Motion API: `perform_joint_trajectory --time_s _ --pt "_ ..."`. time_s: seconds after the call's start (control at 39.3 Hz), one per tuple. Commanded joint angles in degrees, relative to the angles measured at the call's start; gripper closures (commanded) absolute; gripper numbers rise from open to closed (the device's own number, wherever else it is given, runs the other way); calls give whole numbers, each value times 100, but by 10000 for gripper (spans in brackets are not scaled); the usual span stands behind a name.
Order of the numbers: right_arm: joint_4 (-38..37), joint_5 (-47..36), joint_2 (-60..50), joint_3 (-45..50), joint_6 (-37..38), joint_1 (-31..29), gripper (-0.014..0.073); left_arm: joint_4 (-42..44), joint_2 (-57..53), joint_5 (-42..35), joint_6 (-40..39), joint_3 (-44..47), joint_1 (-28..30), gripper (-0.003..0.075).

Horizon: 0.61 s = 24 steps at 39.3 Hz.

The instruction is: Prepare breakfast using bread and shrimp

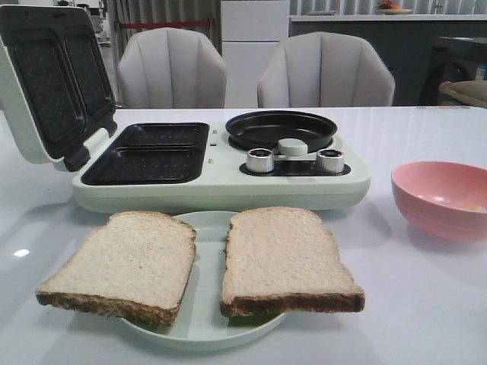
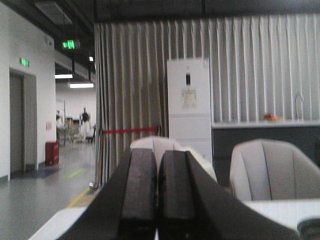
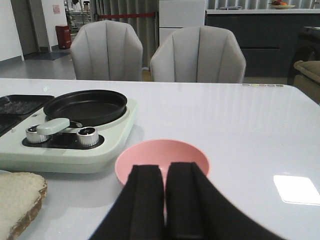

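Two bread slices lie side by side on a pale green plate [image 1: 205, 323] at the table's front, one on the left [image 1: 125, 262] and one on the right [image 1: 285, 258]. The edge of one slice [image 3: 17, 200] shows in the right wrist view. No shrimp can be made out. The pink bowl [image 1: 441, 198] stands at the right, and its inside is mostly hidden. My right gripper [image 3: 165, 172] is partly open and empty, just on the near side of the pink bowl [image 3: 160, 152]. My left gripper [image 2: 158, 157] is partly open and empty, raised and facing the room. Neither gripper shows in the front view.
A pale green breakfast maker [image 1: 221, 186] stands behind the plate. Its lid [image 1: 49, 84] is open at the left over two black sandwich trays [image 1: 148, 152]. A black pan [image 1: 281, 128] and two silver knobs [image 1: 260, 160] are on its right half. Two grey chairs [image 1: 171, 68] stand behind the table.
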Motion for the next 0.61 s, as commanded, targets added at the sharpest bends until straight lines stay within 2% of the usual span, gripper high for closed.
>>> perform_joint_trajectory --time_s 0.0,0.05,0.15,0.38,0.43,0.59 --pt "-93 -494 -124 -101 -11 -32 408 -352 -87 -720 -82 -245 -1 606" --pt "-93 -489 -124 -101 -11 -32 408 -298 -66 -343 -82 -559 -1 606" --pt "-93 -489 -124 -101 -11 -32 408 -27 104 1063 -82 -1417 -1 606" --pt "-93 -415 -124 -101 -11 -32 408 38 1140 3609 -82 -2939 -1 606" --pt "-93 -352 -124 -101 -11 -32 408 38 1313 3838 -82 -3090 -1 606" --pt "-93 -186 -124 -101 -11 -32 408 38 1592 3842 -82 -3091 -1 606"
